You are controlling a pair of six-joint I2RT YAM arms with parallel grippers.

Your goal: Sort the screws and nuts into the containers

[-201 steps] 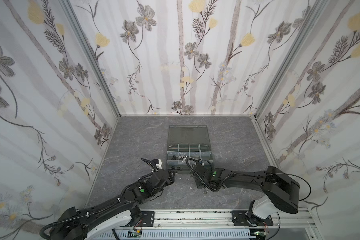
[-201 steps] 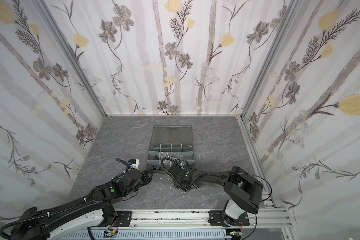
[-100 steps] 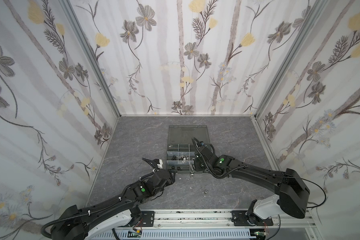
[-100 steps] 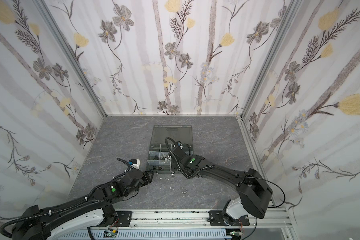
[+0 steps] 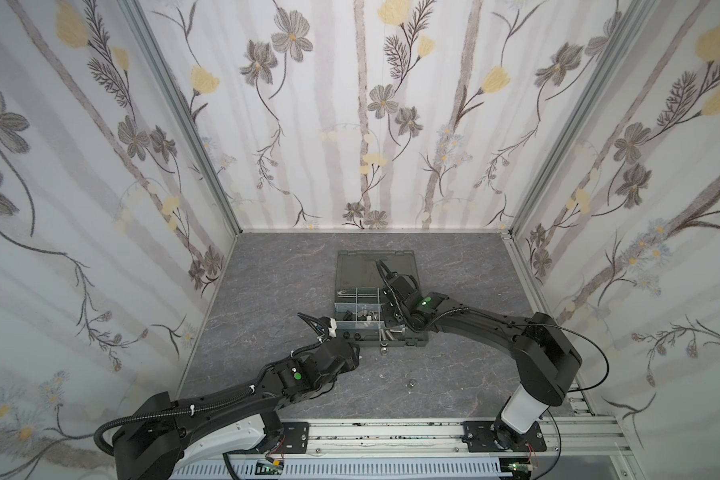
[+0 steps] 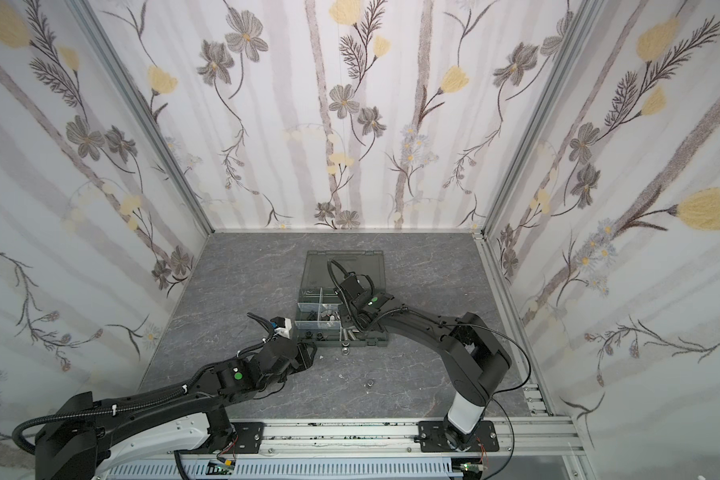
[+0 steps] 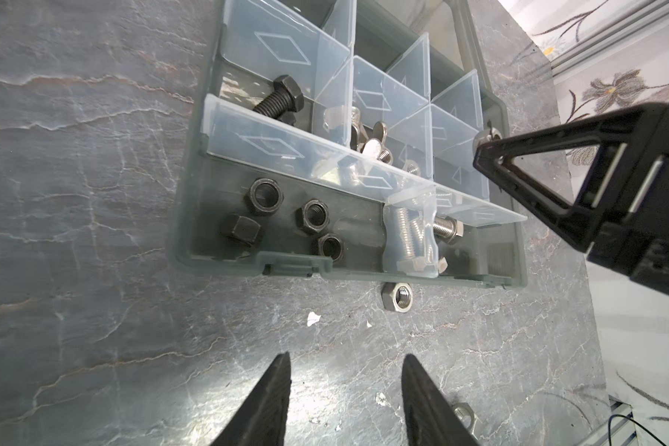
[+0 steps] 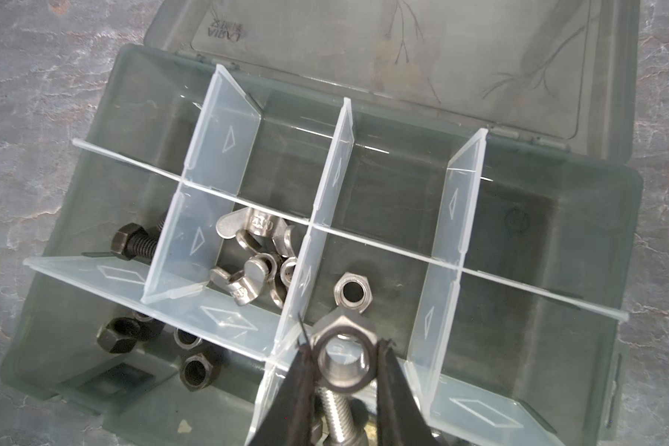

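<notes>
Swinging up off the table over the last second, the right gripper (image 8: 345,345) now hangs above the organizer box (image 8: 549,247), while the left arm has not budged. Its jaws are pinched on a silver nut (image 8: 340,372), held only by the very tips. Just beyond it lies the compartment where a resting nut (image 8: 351,291) already sits. The held one seems to hang over a crossing of the pale divider (image 8: 298,293), with silver screws (image 8: 337,419) on the near side and wing nuts (image 8: 255,262) next door.

My worry is that if I let go from here, it strikes a divider edge and hops into the wrong compartment, or clean out of the box. That tip-only hold could also let it twist loose early.

The left gripper (image 7: 346,357) stands open and empty over the table (image 7: 93,193). A loose nut (image 7: 398,296) lies just beside the box's front wall, and a second loose nut (image 7: 463,415) lies near that gripper's finger.
</notes>
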